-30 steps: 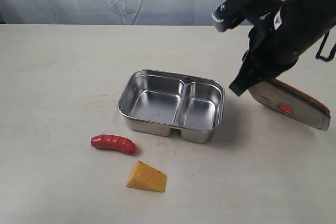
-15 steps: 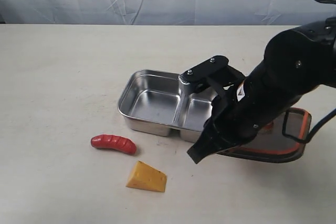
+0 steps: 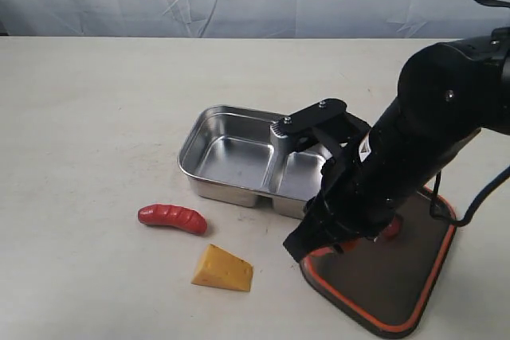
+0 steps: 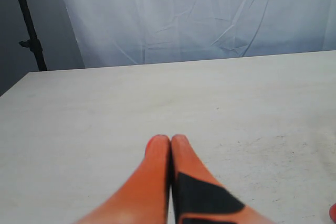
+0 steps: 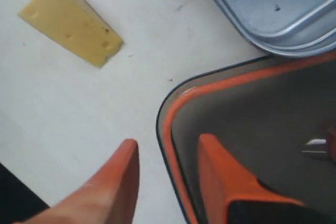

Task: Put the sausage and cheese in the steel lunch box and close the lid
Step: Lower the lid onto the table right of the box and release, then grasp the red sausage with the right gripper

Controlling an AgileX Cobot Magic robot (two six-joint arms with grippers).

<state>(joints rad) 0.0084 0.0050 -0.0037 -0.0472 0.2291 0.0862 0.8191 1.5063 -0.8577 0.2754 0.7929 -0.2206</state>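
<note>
The lid (image 3: 390, 276) had been laid flat on the bench (image 3: 96, 101), near-right of the empty steel lunch box (image 3: 231, 190). The right jaws had spread, releasing it, leaving the box clear for filling. The left jaws were pressed together.

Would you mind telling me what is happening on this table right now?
The right claw hangs low over the lid, which lies flat on the table beside the steel lunch box, orange seal up. Its jaws stand open astride the lid's rim, gripping nothing. The sausage and the cheese lie on the table, not yet in the box. The left claw is shut above the table, holding nothing.
</note>
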